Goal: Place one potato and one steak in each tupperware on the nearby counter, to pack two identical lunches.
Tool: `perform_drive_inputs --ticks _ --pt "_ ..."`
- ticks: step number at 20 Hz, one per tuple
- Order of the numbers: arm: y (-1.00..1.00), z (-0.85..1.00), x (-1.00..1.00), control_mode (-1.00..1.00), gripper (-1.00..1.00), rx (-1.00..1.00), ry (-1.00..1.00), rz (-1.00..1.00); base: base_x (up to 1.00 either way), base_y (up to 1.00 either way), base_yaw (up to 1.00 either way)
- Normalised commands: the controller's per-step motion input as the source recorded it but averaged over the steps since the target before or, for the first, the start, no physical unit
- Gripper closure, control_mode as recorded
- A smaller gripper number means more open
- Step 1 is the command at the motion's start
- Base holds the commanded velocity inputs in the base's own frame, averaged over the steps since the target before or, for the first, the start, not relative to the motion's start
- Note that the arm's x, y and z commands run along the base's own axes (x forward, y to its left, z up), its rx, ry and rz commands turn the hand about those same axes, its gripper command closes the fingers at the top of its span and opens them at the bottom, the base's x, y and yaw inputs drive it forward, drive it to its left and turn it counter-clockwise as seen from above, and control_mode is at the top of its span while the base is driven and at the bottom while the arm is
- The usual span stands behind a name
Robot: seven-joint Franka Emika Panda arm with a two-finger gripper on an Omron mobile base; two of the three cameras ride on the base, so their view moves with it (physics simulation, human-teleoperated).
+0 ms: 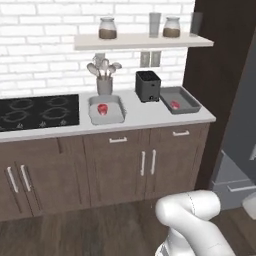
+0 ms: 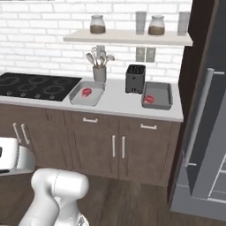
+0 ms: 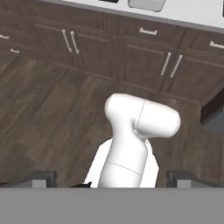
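The stove (image 1: 37, 111) runs off the left base view at 9 o'clock, and the table (image 1: 145, 117) goes out with it. The red lumps in the light tray (image 1: 106, 110) and the dark tray (image 1: 180, 100) are too small to identify. In the hand view the light tray is cut by the edge at 12 o'clock. The pincer (image 3: 111, 181) shows just two finger stubs (image 3: 41, 178), wide apart, their bases lost at 6 o'clock.
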Motion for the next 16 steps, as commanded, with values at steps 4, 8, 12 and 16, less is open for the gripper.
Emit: perform_drive_inputs --ticks 4,8,12,16 --pt "0.0 0.0 0.0 1.0 -1.0 0.0 0.0 0.0 -0.07 -1.0 0.07" --pt "0.0 0.0 0.0 1.0 -1.0 0.0 0.0 0.0 -0.05 -1.0 0.05" --pt "0.0 0.0 0.0 1.0 -1.0 0.0 0.0 0.0 0.0 -0.99 0.01" --pt "0.0 0.0 0.0 1.0 -1.0 0.0 0.0 0.0 0.0 -0.83 0.05"
